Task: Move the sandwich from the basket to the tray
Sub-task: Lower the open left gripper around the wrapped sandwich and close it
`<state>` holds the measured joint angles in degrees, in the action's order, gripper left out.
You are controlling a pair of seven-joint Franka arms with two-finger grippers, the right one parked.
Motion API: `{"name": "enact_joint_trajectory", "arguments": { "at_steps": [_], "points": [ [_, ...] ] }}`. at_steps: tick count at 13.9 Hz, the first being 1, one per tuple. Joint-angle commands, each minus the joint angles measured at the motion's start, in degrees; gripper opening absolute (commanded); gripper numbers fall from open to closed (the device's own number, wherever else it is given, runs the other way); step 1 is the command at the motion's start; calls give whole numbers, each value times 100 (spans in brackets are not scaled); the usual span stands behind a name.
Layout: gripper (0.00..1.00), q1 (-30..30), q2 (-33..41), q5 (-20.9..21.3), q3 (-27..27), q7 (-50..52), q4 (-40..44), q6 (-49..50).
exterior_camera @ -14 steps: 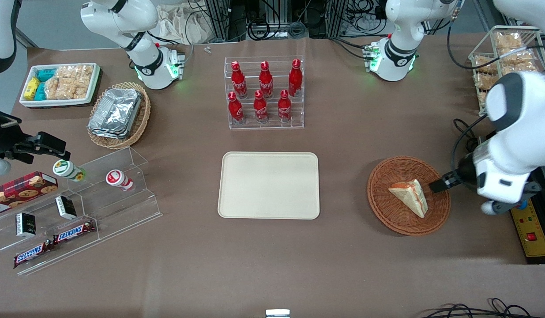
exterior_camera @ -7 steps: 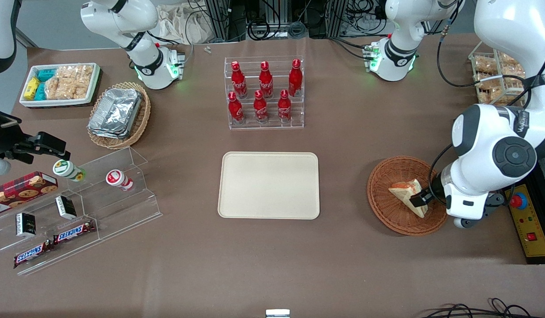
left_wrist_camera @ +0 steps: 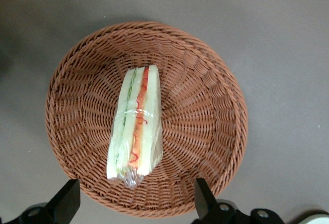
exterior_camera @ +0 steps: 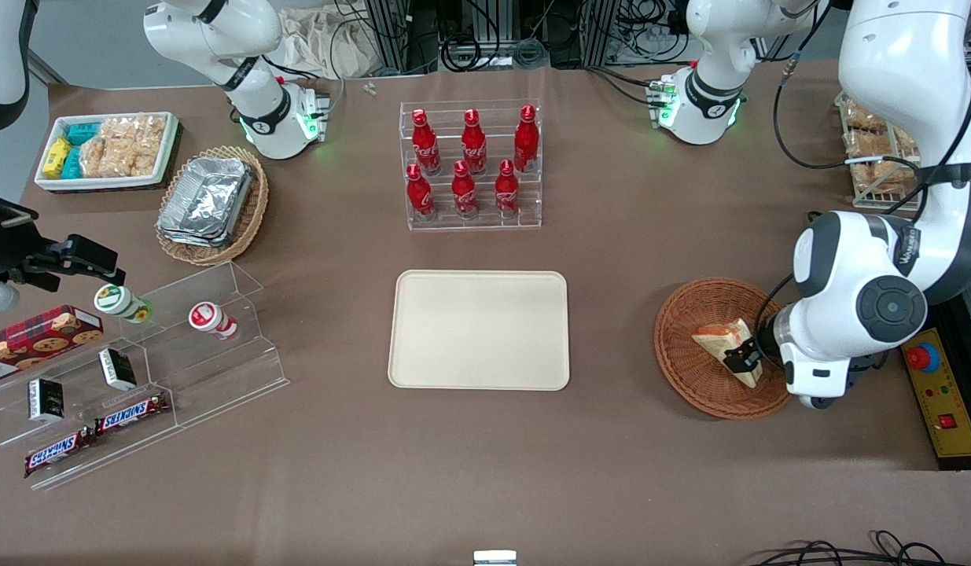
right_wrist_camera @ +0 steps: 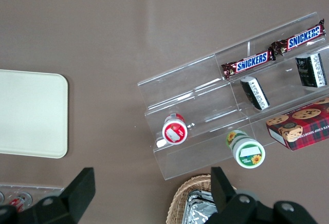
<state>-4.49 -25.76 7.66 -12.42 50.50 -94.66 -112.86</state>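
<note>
The sandwich, a plastic-wrapped white wedge with orange and green filling, lies in the round reddish-brown basket toward the working arm's end of the table. My left gripper hangs over the basket well above the sandwich. It is open, its black fingers spread wider than the sandwich, with nothing held. The cream tray lies bare at the table's middle, beside the basket.
A rack of red bottles stands farther from the camera than the tray. An acrylic snack shelf, a foil-filled tan basket and a white snack tray sit toward the parked arm's end. A yellow control box lies beside the basket.
The left arm has come down over the basket. Its gripper moved down, staying above the sandwich. The sandwich has not moved.
</note>
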Motion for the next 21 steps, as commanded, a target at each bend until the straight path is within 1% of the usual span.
{"name": "enact_joint_trajectory", "arguments": {
  "at_steps": [1, 5, 10, 15, 18, 19, 20, 21],
  "points": [
    [100, -147, 54, 86, -15, 118, -333, -419],
    [100, -210, -166, 86, -24, 416, -369, -798],
    [100, -227, -315, 25, -24, 601, -422, -940],
    [100, -218, -324, 34, -33, 645, -878, -1484],
    [100, -227, -342, 25, -33, 645, -932, -1581],
    [94, -227, -377, 25, -24, 645, -932, -1634],
    [76, -219, -412, 25, -33, 645, -932, -1669],
    [54, -219, -421, 25, -33, 645, -932, -1678]
  ]
}}
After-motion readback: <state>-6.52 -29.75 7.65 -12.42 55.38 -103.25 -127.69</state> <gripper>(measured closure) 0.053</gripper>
